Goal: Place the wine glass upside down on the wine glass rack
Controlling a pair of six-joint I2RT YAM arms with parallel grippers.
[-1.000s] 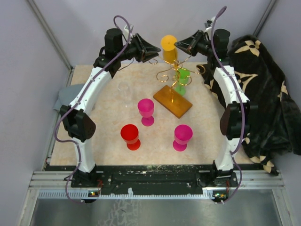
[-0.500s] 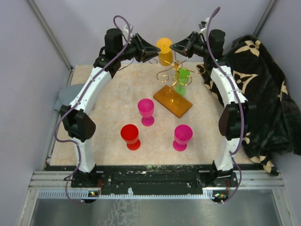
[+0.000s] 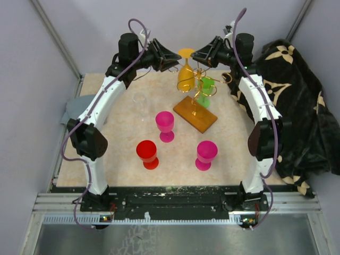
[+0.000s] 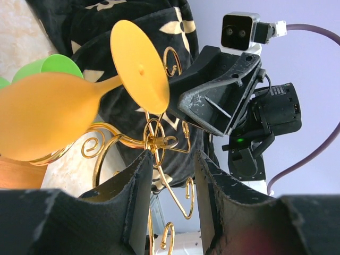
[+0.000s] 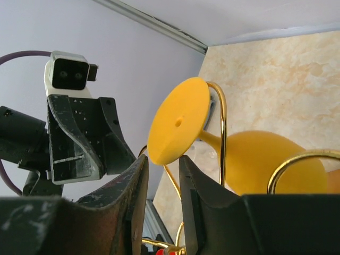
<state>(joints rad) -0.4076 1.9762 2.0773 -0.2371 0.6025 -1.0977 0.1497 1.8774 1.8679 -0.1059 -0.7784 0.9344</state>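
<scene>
Beige marbled table (image 3: 122,159), pale lilac walls, and a black-and-gold cloth (image 3: 297,95) heaped off the right edge. Up at the far edge the two arms face each other across the top of the rack.

The right gripper (image 5: 162,159) has its jaws a little apart with nothing pinched between them. The round foot of the yellow wine glass (image 5: 255,159) sits just past its fingertips. I can't tell whether a fingertip brushes the rim.

The left gripper (image 4: 171,159) is about half open. A thin gold wire of the wine glass rack (image 4: 159,141) stands in the gap, and neither of the fingers (image 4: 135,191) is visibly clamping it.

The yellow wine glass is hanging upside down on the rack. Its foot is up top in a gold loop, the stem slopes down, and the bowl is low beside the central stem. The rack's amber base (image 3: 195,114) lies flat toward the far edge, right of centre.

A green glass (image 3: 206,84) is just behind the scrolls. Nearer the front edge two pink glasses (image 3: 165,125) (image 3: 206,154) and a red glass (image 3: 147,154) stand upright. A clear glass (image 3: 141,102) stands toward the left edge.
</scene>
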